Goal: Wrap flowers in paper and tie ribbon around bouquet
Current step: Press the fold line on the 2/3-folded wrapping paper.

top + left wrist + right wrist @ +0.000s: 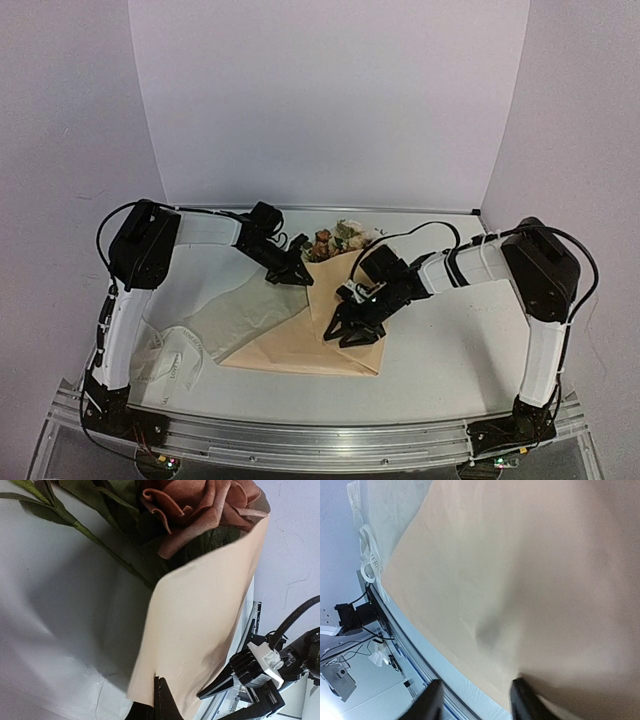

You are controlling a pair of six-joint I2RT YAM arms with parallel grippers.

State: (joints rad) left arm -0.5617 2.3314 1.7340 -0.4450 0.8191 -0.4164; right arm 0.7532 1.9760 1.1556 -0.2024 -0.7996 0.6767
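The left gripper (158,692) is clamped on the edge of the paper (200,630), its tips half hidden by the sheet. The flowers (200,505) show at the cone's wide end, stems partly covered. The right gripper (476,696) hangs part-open over the paper on the counter (450,340), gripping nothing. The ribbon (370,570) lies blurred beyond.

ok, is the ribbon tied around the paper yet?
No. In the top view the ribbon lies loose to the left of the paper and is not wrapped around it.
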